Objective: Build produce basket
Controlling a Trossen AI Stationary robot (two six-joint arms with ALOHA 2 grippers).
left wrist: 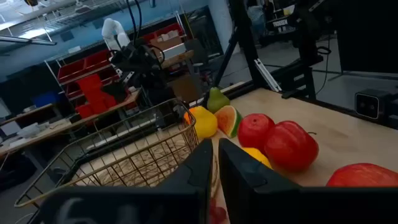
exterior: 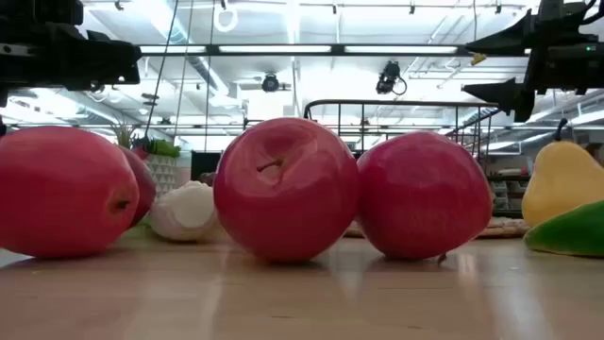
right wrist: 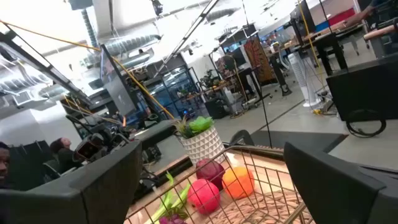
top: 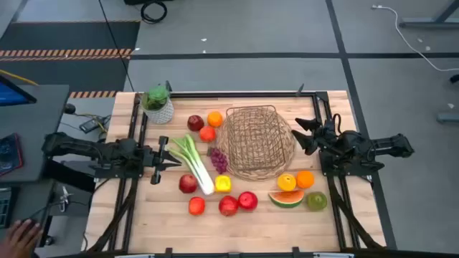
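Observation:
The tan wire basket (top: 254,141) stands at the table's middle, nothing inside it. Produce lies around it. A leek (top: 195,161), purple grapes (top: 219,159), a yellow pepper (top: 223,183) and red apples (top: 228,206) are to its left and near side. Oranges (top: 295,180), a watermelon slice (top: 285,198) and a green pear (top: 316,201) are near right. My left gripper (top: 175,153) hovers shut left of the leek, holding nothing. My right gripper (top: 300,135) hovers open beside the basket's right rim (right wrist: 261,199), above the table.
A white pot with a green plant (top: 158,104) stands at the far left corner. A dark red apple (top: 195,122), an orange (top: 214,118) and a red-orange fruit (top: 207,133) lie between the pot and the basket. A person's hand (top: 20,235) shows off the table, lower left.

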